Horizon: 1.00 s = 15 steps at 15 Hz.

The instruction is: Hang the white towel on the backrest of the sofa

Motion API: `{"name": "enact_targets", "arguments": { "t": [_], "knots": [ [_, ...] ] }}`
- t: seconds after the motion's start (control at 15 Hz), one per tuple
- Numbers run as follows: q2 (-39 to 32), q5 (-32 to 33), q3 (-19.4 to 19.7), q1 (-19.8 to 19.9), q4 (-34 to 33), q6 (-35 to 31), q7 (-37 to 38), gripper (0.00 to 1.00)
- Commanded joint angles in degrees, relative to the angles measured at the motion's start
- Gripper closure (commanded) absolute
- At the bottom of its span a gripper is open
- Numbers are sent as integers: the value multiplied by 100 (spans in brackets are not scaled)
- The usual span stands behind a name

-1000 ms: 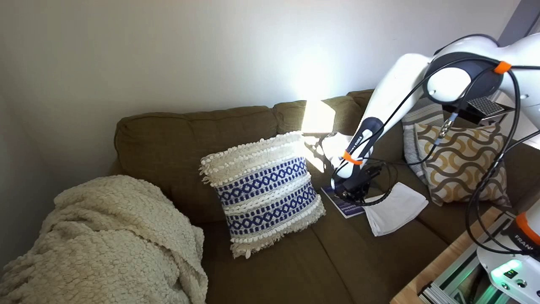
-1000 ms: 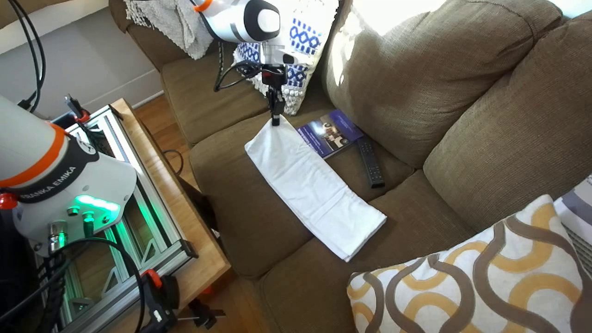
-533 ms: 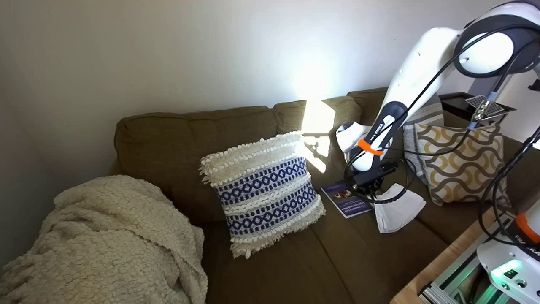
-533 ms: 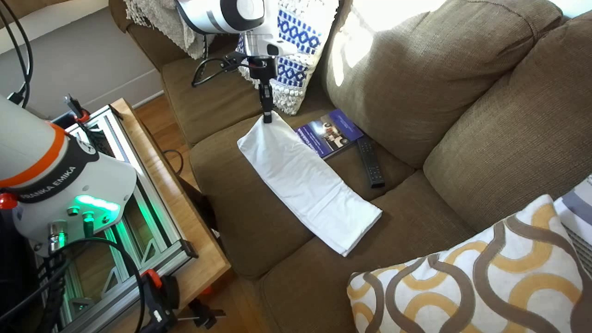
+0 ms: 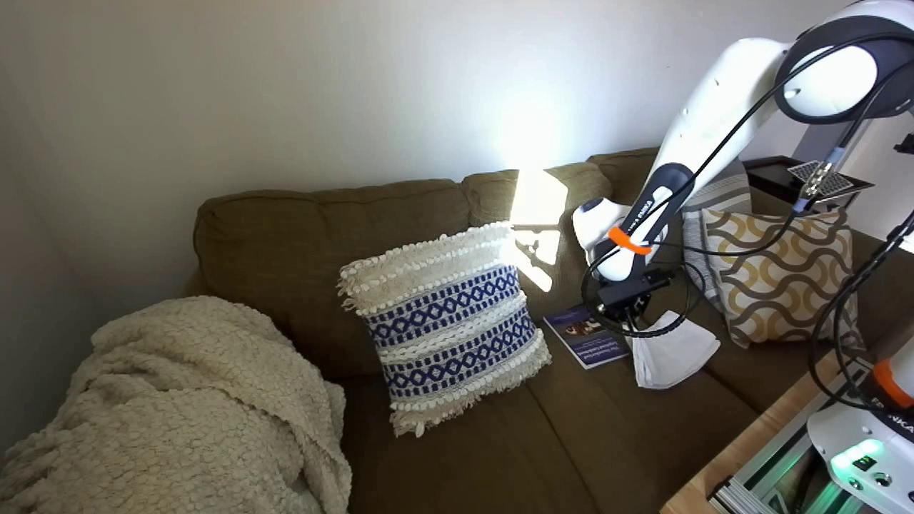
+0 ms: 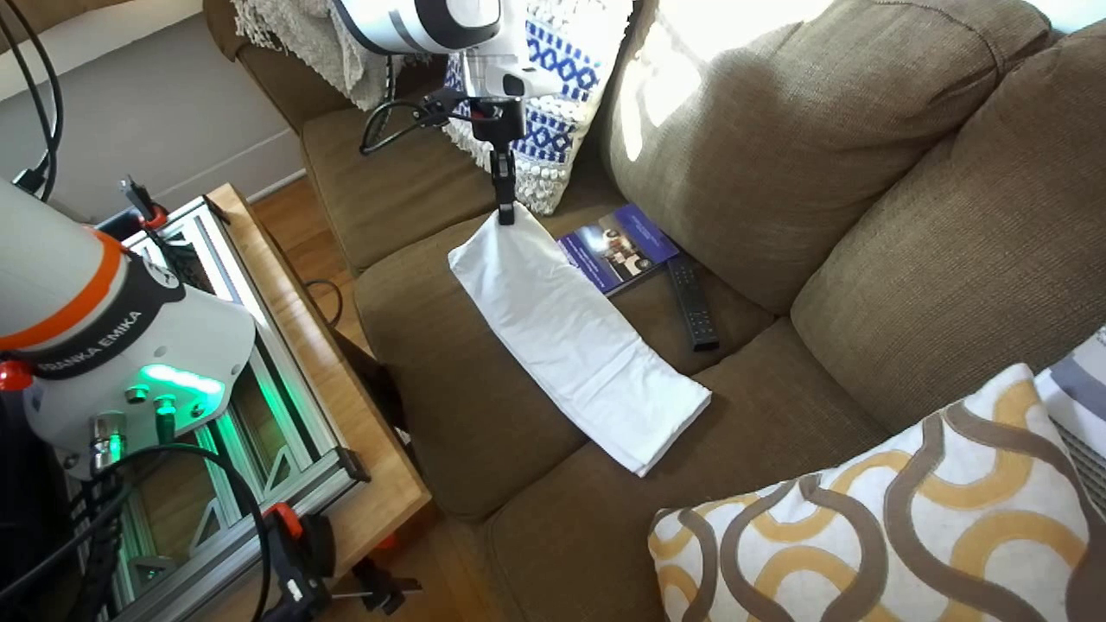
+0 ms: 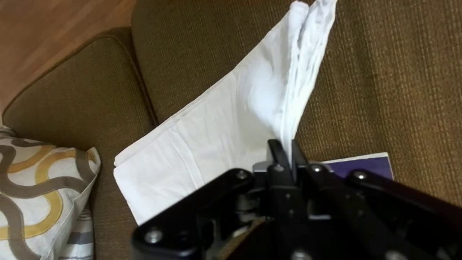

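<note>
Your end effector is clamped on one end of the towel; the rest lies on the seat in front of the backrest, long axis roughly parallel to it, so you'll likely lift and carry crosswise.

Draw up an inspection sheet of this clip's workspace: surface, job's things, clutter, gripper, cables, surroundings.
Surface: brown sofa seat, padded, with seams between cushions.
Job's things: white towel, folded, pinched and raised near one end, the rest lying on the seat; backrest sunlit in part, towel not yet on it.
Clutter: purple book, black remote, fringed pillow, patterned pillow, cream blanket.
Gripper: shut on the towel.
Cables: black cable looping past the gripper; snags: nothing seen.
Surroundings: pale wall, wooden floor; people: nothing seen.
</note>
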<state>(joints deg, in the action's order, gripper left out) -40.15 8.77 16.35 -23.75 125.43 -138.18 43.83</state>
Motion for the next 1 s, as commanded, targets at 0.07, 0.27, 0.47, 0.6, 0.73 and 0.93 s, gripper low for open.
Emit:
{"name": "enact_targets", "arguments": {
  "t": [0.07,0.27,0.47,0.6,0.73,0.93],
  "knots": [
    [687,334,196,255,534,-135,488,99],
    [1134,431,324,450,771,-379,830,99],
    [1590,424,361,635,976,-624,1156,99],
    [1918,523,430,715,1159,-742,1436,99],
    [2304,857,597,724,1409,-860,1888,99],
    [2942,1539,773,854,1801,-924,2638,99]
  ]
}}
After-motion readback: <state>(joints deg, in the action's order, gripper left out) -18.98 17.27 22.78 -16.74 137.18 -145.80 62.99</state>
